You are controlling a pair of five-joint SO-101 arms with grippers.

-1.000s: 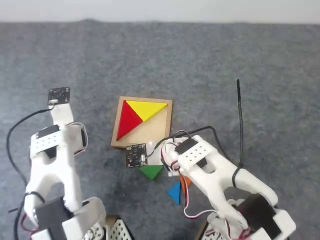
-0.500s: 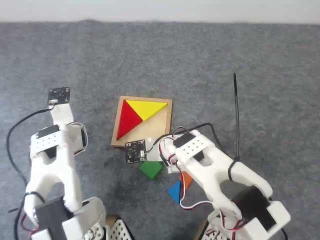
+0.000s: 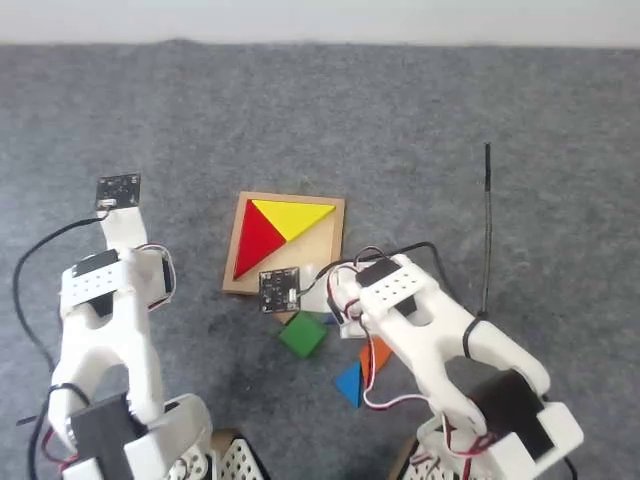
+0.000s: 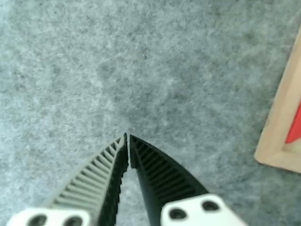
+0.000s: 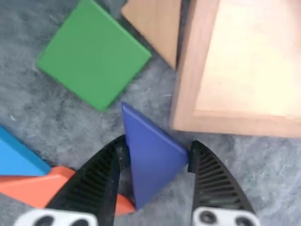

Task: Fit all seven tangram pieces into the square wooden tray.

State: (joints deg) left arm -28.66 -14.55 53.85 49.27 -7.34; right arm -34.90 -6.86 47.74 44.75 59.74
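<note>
- Wooden tray (image 3: 286,200): two of the seven pieces are seated. The yellow triangle (image 3: 295,218) lies along the tray's far edge. The red triangle (image 3: 257,245) lies along its left edge and touches the yellow one. The rest of the tray floor is bare.
- Five pieces are outside, all off the tray's near edge:
  - the tan triangle (image 5: 157,26), just beside the tray's outer wall;
  - the green square (image 5: 94,56), near it;
  - the dark blue triangle (image 5: 150,155);
  - the light blue triangle (image 3: 350,382) and the orange piece (image 3: 375,355), farthest from the tray.
- Right gripper (image 5: 157,149): the jaws are closed against both sides of the dark blue triangle, just outside the tray's near rim. Whether the piece is off the carpet (image 4: 141,56) cannot be told.
- Left gripper (image 4: 128,136): the jaws are pressed together and hold nothing, over carpet to the left of the tray.
- Assessment: less than a third is done. The third placement appears to be in hand.
</note>
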